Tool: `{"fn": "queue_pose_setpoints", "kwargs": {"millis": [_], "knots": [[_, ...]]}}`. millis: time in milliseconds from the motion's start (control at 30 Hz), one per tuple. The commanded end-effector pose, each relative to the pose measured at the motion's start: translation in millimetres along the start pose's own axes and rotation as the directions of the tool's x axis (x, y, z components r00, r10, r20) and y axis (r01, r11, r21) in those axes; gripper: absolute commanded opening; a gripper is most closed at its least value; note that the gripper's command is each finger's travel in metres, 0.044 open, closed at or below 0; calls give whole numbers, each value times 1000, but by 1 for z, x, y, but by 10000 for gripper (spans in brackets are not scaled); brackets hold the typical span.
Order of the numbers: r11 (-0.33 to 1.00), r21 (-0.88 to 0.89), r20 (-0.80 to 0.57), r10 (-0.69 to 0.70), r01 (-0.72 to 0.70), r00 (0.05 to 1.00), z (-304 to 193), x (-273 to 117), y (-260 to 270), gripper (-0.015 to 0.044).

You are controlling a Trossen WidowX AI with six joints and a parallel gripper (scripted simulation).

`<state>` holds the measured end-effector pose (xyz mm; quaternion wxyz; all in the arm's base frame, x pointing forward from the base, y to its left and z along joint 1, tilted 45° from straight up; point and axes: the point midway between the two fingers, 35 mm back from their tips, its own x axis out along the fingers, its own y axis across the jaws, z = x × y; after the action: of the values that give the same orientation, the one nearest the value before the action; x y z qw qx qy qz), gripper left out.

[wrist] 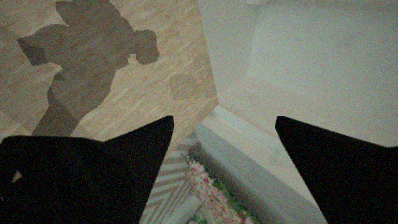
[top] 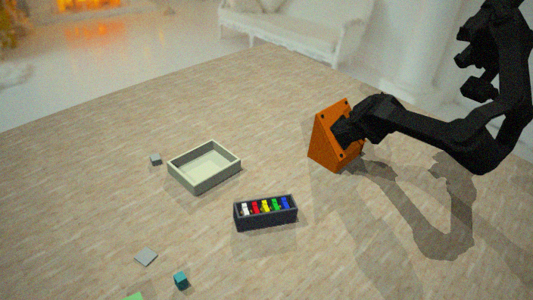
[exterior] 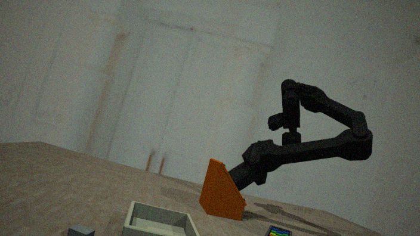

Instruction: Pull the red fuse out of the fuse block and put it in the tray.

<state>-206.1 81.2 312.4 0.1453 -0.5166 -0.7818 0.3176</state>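
Gripper (wrist: pixel 223 121): wide apart, holding nothing
Red fuse (top: pixel 256 207): seated; extraction not begun
Next move: travel above it, fingers straddling cleanly

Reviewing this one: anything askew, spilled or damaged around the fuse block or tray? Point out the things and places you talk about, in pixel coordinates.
Nothing stands out. The five fuses sit in one row in the fuse block (top: pixel 267 223) (exterior: pixel 268 232), and the tray (top: pixel 216 182) (exterior: pixel 158 208) rests flat with nothing in it. No spill or damage shows, though the exterior view cuts both off.
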Motion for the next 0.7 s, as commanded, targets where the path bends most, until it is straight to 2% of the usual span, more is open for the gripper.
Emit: {"fn": "queue_pose_setpoints", "kwargs": {"millis": [0, 167, 367, 533, 667], "knots": [[1000, -4, 11, -4, 4, 1000, 2, -1, -1, 374], [987, -97, 286, -94, 127, 953, 63, -35, -21, 243], [925, -202, 619, -134, 321, 774, 134, -109, -26, 85], [831, -261, 819, -79, 491, 568, 177, -184, -6, 74], [728, -287, 916, 17, 622, 402, 196, -245, 25, 74]]}}
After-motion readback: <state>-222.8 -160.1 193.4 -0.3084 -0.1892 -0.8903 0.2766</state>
